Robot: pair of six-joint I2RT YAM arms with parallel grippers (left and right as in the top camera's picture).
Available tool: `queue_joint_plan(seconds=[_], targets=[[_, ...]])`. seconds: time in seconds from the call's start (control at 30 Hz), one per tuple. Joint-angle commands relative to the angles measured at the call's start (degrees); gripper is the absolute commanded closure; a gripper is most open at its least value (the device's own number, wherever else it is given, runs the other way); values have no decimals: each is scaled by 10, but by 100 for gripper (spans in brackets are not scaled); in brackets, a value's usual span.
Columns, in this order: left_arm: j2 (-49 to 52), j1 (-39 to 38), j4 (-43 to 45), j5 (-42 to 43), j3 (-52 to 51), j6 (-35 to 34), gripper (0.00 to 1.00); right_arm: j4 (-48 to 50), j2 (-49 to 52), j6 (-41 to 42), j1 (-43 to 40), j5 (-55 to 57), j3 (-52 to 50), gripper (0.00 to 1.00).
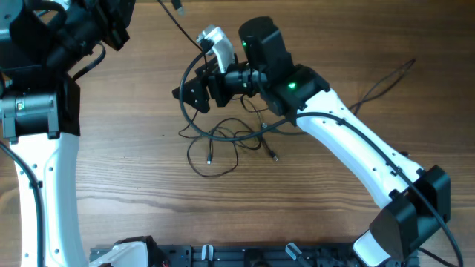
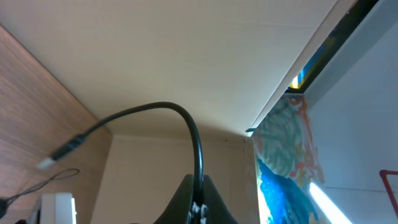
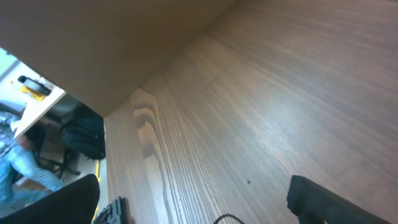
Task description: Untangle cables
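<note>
One cable [image 2: 198, 155] is clamped in the left gripper [image 2: 196, 205] (plug arcing leftward); the right gripper [image 1: 194, 93] is spread wide, seemingly beside the tangle [image 1: 230, 137].

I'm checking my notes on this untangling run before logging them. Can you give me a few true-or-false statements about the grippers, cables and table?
1. The left gripper has its jaws shut on a black cable. True.
2. The right gripper has its jaws shut on a cable. False: its jaws stand wide apart.
3. A tangle of cables lies on the table near the right gripper. True.
4. The table is white plastic. False: it is brown wood grain.
</note>
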Motion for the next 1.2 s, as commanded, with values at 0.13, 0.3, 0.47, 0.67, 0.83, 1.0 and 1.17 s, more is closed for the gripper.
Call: queue_joint_plan(seconds=[0.13, 0.3, 0.47, 0.67, 0.83, 1.0, 1.17], targets=[[0, 1, -45, -53, 3, 68, 96, 0, 4, 162, -4, 38, 1, 96], [1, 1, -205, -265, 3, 235, 96, -22, -17, 283, -13, 29, 1, 96], [2, 1, -326, -400, 3, 356, 33, -17, -33, 450, -39, 0, 1, 96], [2, 0, -427, -266, 3, 576, 0, 21, -33, 617, -88, -62, 1, 96], [2, -6, -469, 2, 3, 828, 0, 70, -33, 734, -102, -62, 1, 96], [2, -61, -500, 1, 3, 956, 0, 156, -33, 895, -102, -131, 1, 96], [3, -127, -509, -36, 3, 1005, 0, 237, -33, 996, -102, -156, 1, 96]])
